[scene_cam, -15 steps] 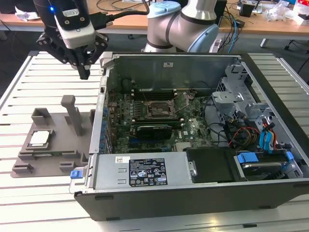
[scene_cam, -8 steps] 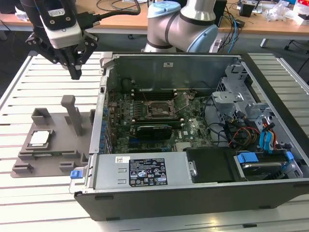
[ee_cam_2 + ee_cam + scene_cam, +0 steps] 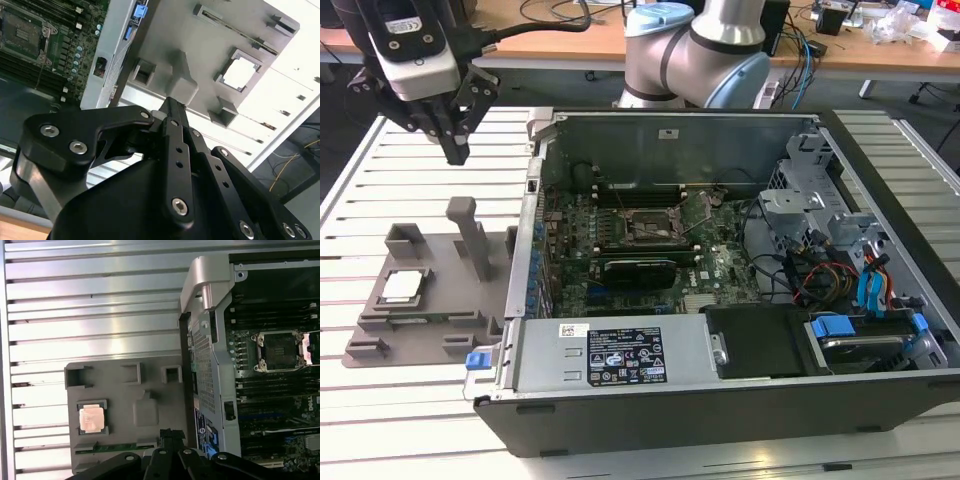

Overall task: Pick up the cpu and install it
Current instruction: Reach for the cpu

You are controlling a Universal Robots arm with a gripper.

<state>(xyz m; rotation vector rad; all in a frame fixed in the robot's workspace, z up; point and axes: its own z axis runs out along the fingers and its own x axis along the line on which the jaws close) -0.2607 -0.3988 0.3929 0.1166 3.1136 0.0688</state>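
Hovering above the tray (image 3: 445,262), the gripper (image 3: 456,152) has its jaws together, holding nothing, likely high to clear the post (image 3: 467,225). Beyond it the cpu (image 3: 405,287) lies flat in a tray recess, silver top up for lifting; farthest, the open socket (image 3: 645,228) sits in the case (image 3: 660,145).

Setting: robotics lab or electronics workshop. Robot arm (image 3: 695,55) stands at a slatted metal bench (image 3: 400,400) carrying an open computer case (image 3: 740,410). Far side: wooden desks (image 3: 570,42) strewn with cables (image 3: 555,12).
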